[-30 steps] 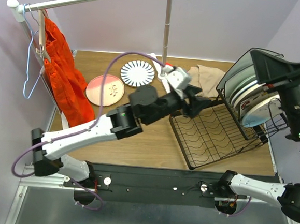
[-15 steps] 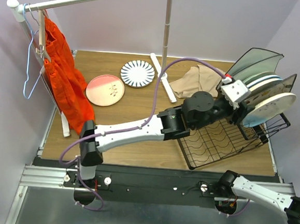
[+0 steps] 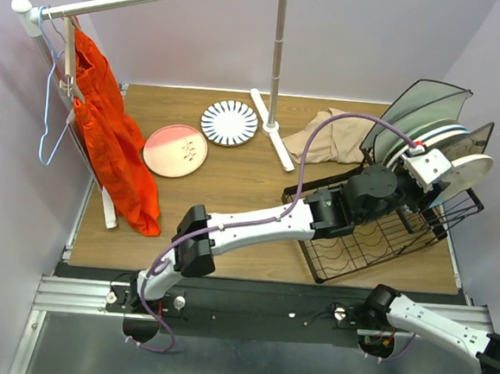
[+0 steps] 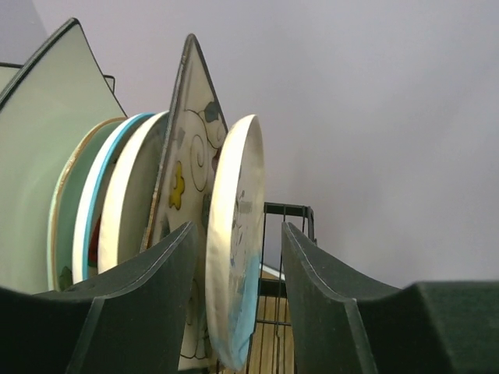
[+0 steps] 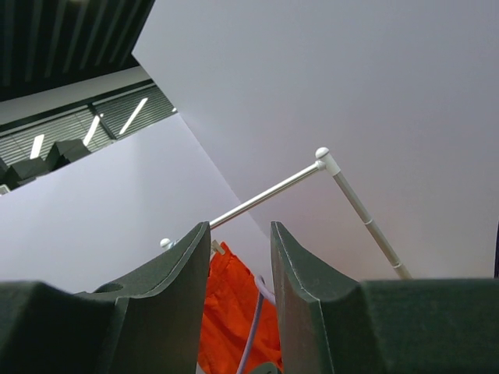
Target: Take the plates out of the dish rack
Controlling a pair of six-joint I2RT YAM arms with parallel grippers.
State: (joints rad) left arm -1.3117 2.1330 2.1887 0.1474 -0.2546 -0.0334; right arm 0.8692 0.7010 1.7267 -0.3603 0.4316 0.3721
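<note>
Our left claw (image 4: 238, 226) is released, its two fingers (image 4: 148, 296) straddling the cream plate (image 4: 234, 257) with a gap on each side. That plate stands upright at the right end of the row in the dish rack (image 3: 358, 247), just in front of a floral square plate (image 4: 187, 171). The rack sits on the right of the surface (image 3: 233, 186). A pink plate (image 3: 175, 150) and a striped plate (image 3: 229, 122) lie flat at the far left. Our right claw (image 5: 239, 227) is raised off to the right, released, grasping nothing.
</note>
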